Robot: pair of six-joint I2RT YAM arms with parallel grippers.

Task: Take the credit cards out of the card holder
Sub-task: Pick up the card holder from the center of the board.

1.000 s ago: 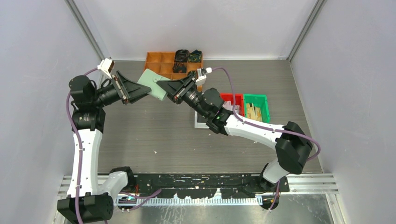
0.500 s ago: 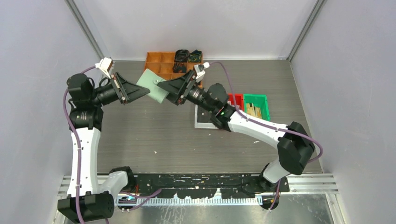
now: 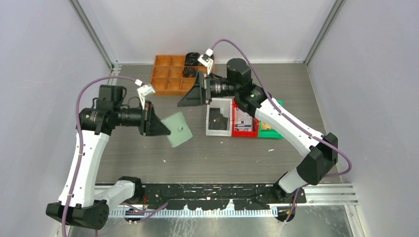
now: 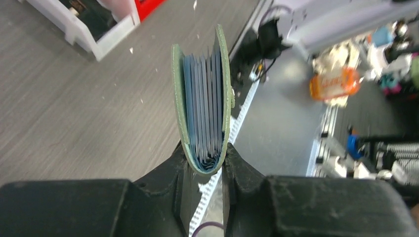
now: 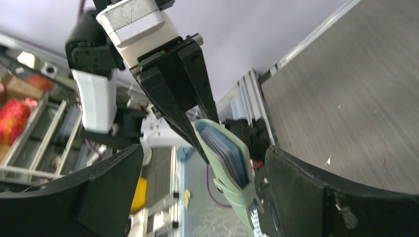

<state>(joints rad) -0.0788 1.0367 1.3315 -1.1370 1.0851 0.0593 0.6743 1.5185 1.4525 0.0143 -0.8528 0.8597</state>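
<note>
- The left gripper point(image 3: 167, 129) pinched the holder point(image 3: 179, 129) at its fold, over the table point(image 3: 148, 155) and left of the white bin point(image 3: 220, 129). The open edge pointed away from the claw.
- The right gripper point(image 3: 183, 102) stood spread wide and empty, well apart from the holder and facing it.
- The flaps were apart (we could not tell cards from pocket layers point(image 4: 202, 98)).
- We judged that the step was an approach to the open edge. The right fingers needed to narrow and nip one card edge only.
- We thought the pull should run along the pockets, with the fold pinched firmly, or the soft holder might twist free.
</note>
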